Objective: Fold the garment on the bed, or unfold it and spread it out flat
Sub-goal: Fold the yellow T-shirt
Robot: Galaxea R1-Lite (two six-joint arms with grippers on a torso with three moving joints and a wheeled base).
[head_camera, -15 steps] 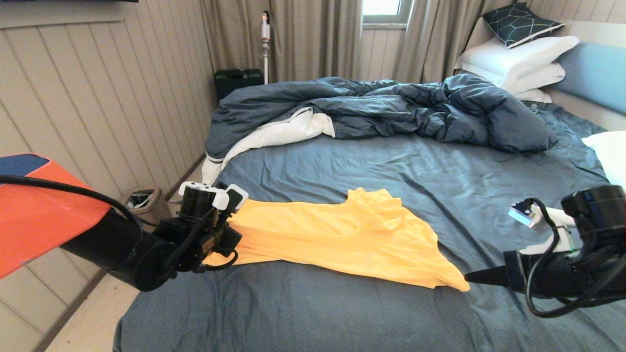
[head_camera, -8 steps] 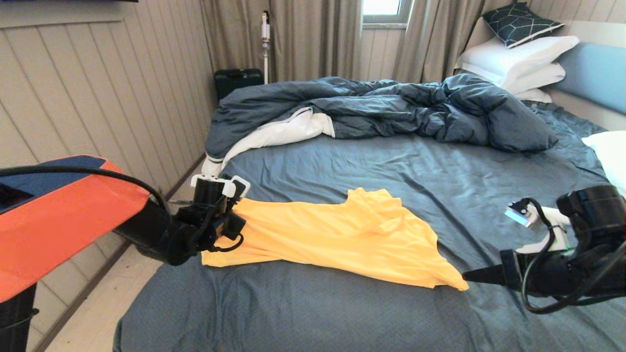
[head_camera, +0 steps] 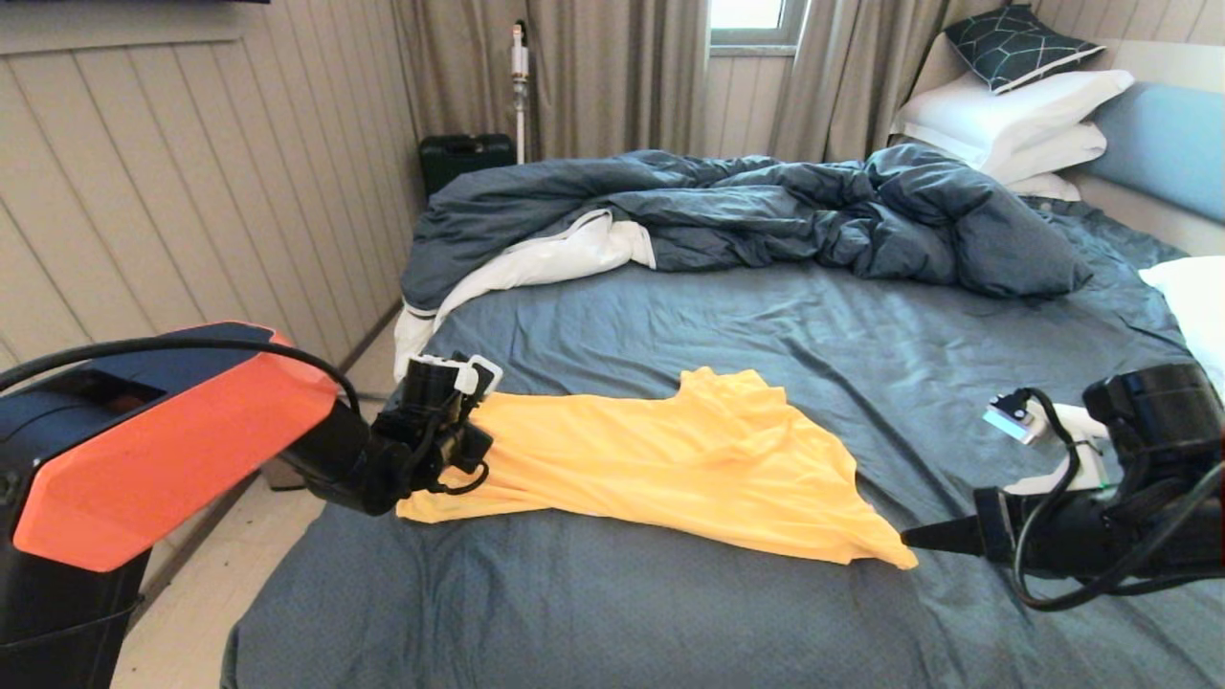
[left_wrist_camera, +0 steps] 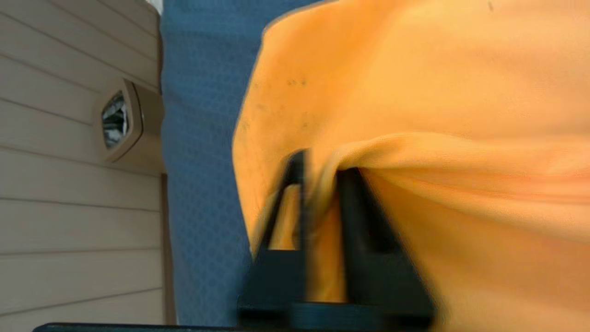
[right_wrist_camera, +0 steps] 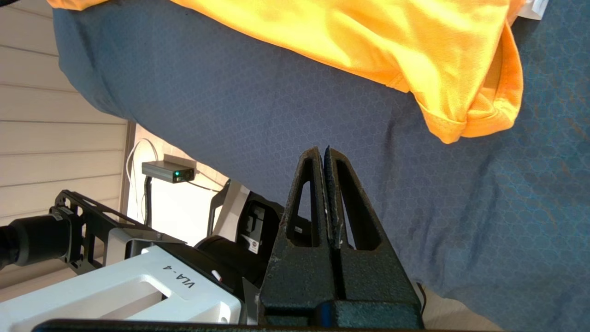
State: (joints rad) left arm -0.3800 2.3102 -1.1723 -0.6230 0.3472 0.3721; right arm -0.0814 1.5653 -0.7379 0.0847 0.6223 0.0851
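Yellow fabric of the T-shirt (head_camera: 670,459) is lying rumpled near the front edge of the bed (head_camera: 593,612), stretching from its left edge toward the right. The left gripper (left_wrist_camera: 318,184) is sitting at the shirt's left end, its jaws slightly parted with a fold of cloth between them; whether it is gripping cannot be told. The right gripper (right_wrist_camera: 326,157) is hovering clenched and empty just beside the right corner. Thin, limp and light, the shirt is probably best pinched at hems or corners.
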